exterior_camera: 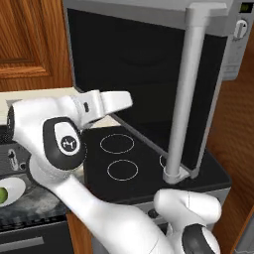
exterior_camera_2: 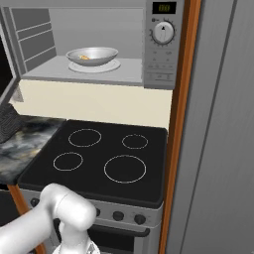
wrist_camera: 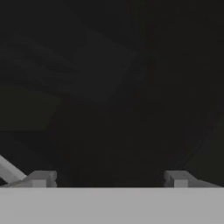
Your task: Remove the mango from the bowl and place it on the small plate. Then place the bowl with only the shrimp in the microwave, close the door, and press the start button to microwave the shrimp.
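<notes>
The microwave (exterior_camera_2: 99,74) stands open, and the grey bowl (exterior_camera_2: 93,55) sits inside on its turntable with the orange shrimp (exterior_camera_2: 84,57) in it. The door (exterior_camera: 134,74), dark glass with a long grey bar handle (exterior_camera: 188,94), is swung out towards me. My hand (exterior_camera: 115,101) is held close against the door's outer glass. In the hand view my gripper (wrist_camera: 109,179) is open, its two fingertips (wrist_camera: 41,178) wide apart with only dark glass ahead. The green mango (exterior_camera: 2,194) lies on the small plate (exterior_camera: 15,187) at the lower left.
A black stovetop (exterior_camera_2: 99,154) with ring burners lies below the microwave. The control panel has a round knob (exterior_camera_2: 162,32) and a display. A wooden cabinet (exterior_camera: 30,39) hangs at the upper left, and a tall grey panel (exterior_camera_2: 223,124) stands at the right.
</notes>
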Available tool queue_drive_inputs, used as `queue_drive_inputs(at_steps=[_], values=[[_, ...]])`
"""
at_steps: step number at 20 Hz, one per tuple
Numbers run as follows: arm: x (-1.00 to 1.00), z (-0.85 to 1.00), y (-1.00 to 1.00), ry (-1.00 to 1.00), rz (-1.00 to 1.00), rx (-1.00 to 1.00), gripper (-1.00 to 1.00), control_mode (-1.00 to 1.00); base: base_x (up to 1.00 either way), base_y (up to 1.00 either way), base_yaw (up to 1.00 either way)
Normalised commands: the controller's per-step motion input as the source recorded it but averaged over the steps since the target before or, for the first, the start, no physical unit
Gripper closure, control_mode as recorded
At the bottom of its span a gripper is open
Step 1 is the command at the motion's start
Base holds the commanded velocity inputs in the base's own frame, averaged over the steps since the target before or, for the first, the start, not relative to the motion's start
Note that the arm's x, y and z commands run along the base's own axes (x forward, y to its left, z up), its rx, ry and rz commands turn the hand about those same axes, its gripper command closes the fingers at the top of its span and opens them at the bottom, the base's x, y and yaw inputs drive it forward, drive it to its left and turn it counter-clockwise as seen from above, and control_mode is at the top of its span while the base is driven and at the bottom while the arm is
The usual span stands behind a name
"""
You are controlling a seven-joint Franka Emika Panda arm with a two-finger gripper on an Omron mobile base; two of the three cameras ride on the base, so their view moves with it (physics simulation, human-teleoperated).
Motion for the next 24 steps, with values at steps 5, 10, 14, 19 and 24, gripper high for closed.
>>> queue_drive_inputs(at_steps=[5,10,14,19,24], values=[[0.55,0.09,-1.00,0.04,0.07,0.38,-1.00,-1.00,0.00,0.00,0.00],[0.68,0.00,-0.94,0.00,0.17,0.27,-1.00,-1.00,0.00,0.00,0.00],[0.81,0.01,-0.64,-0.03,0.28,0.23,-1.00,-1.00,0.00,0.00,0.00],[0.78,0.01,-0.31,-0.18,0.24,0.20,-1.00,-1.00,0.00,0.00,0.00],[0.78,0.07,-0.15,-0.20,0.12,0.14,-1.00,-1.00,0.00,0.00,0.00]])
